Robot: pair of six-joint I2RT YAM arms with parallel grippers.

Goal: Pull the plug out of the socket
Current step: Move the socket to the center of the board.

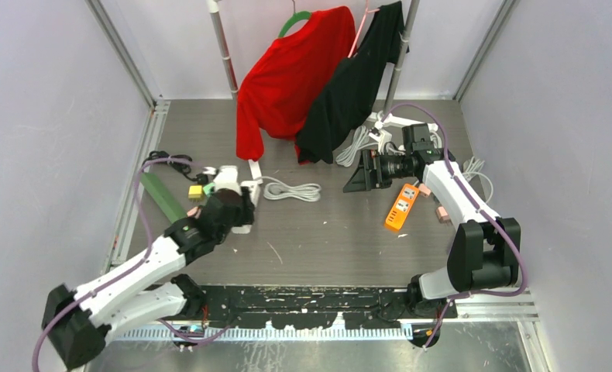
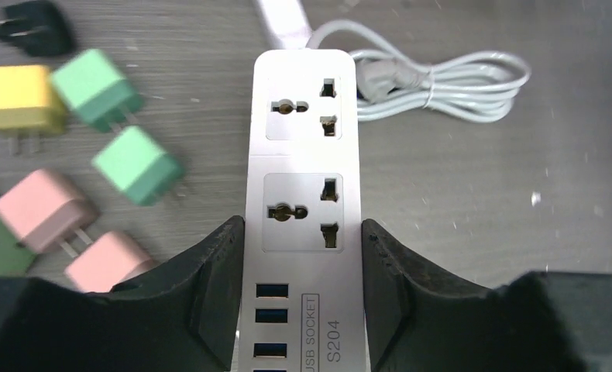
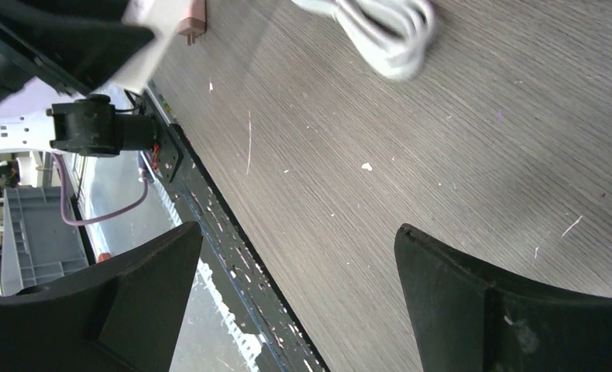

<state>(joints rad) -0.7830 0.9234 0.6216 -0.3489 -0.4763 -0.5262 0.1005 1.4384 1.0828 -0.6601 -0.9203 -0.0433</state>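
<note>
My left gripper [image 2: 303,225] is shut on the sides of a white power strip, the socket [image 2: 304,124], which is held above the table. In the left wrist view its two outlets are empty, with USB ports below them. Loose plugs lie to its left: yellow [image 2: 20,97], green [image 2: 94,87], a second green [image 2: 136,164], pink [image 2: 43,208] and a second pink [image 2: 109,260]. In the top view the left gripper [image 1: 241,209] sits over the strip [image 1: 250,188] at mid-left. My right gripper [image 1: 361,177] hangs open at the back right with nothing between its fingers [image 3: 171,263].
An orange power strip [image 1: 401,207] lies at the right with pink plugs [image 1: 442,213] beside it. The strip's coiled white cable [image 1: 291,191] lies mid-table. A red garment [image 1: 287,77] and a black garment [image 1: 349,93] hang at the back. A green block [image 1: 162,195] lies far left.
</note>
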